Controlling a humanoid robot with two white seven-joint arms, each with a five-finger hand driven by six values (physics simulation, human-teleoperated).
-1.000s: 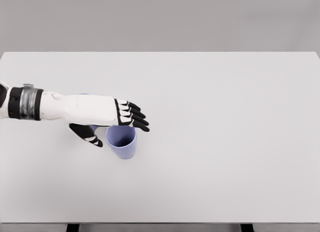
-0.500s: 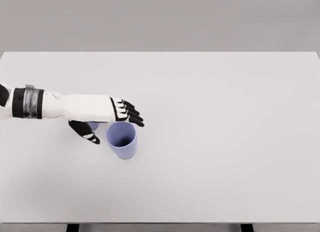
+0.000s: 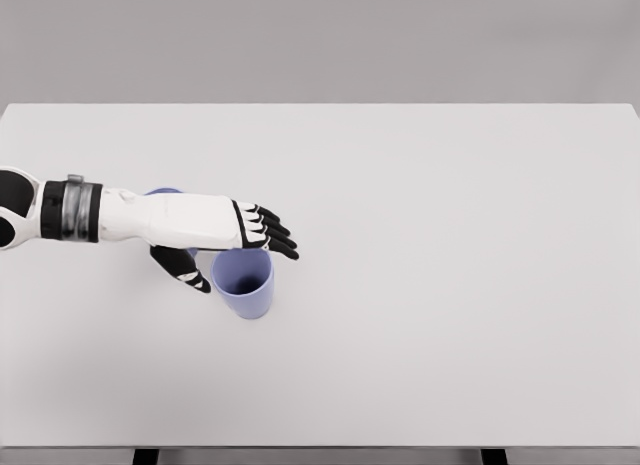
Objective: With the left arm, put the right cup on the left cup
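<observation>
Now, from the head view, the left robot hand [image 3: 215,240] has slid a little forward again, and its fingers [image 3: 270,233] reach over the far rim of the right cup [image 3: 242,283] while the thumb hangs beside it, spread and holding nothing. That cup stands on the counter [image 3: 450,285] with the left cup [image 3: 165,192] peeking out behind the arm, so I think the grab is close but not done.

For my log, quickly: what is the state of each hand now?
Left hand: open, fingers spread beside the cup, holding nothing.
Right hand: not in view.
</observation>
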